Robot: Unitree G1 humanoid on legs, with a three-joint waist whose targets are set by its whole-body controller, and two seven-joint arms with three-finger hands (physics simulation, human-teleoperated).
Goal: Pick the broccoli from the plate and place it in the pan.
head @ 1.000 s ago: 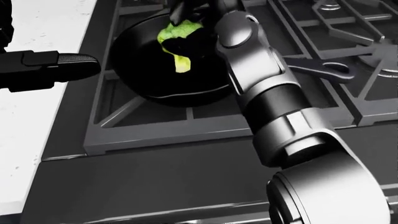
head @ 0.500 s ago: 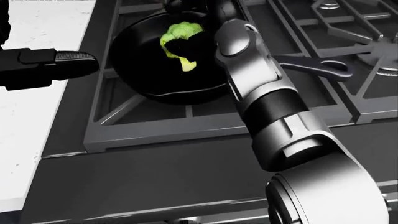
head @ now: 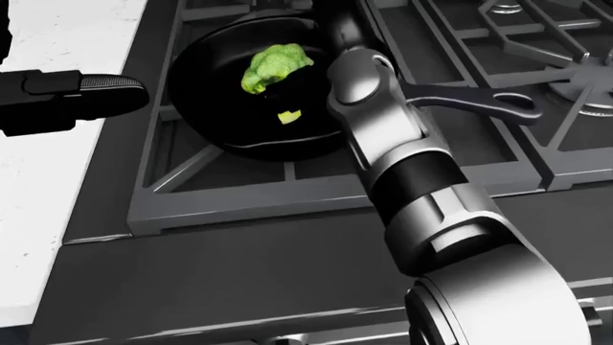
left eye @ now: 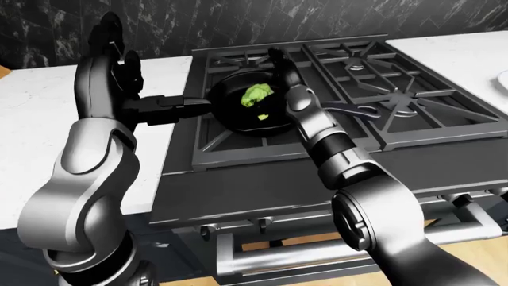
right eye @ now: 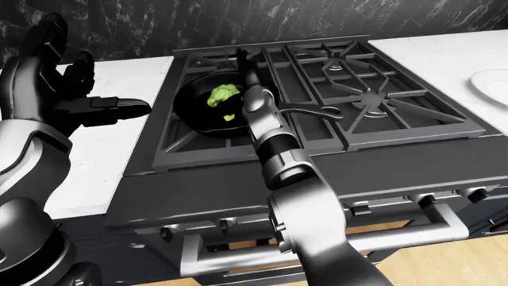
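The right hand (left eye: 279,64) reaches over the pan's far rim; I cannot tell how its fingers stand. The left hand (right eye: 95,107) sticks out, fingers apart, over the white counter's (right eye: 103,155) right edge. The black stove (right eye: 333,143) fills the middle. The broccoli (head: 273,66) lies inside the pan (head: 215,108). A white plate (right eye: 491,86) sits at the counter's right edge.

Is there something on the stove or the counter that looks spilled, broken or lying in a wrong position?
Nothing stands out. The green broccoli floret lies inside the round black frying pan, which sits level on the dark stove grate. The small pale green bit beside it is the end of its own stem, also inside the pan.
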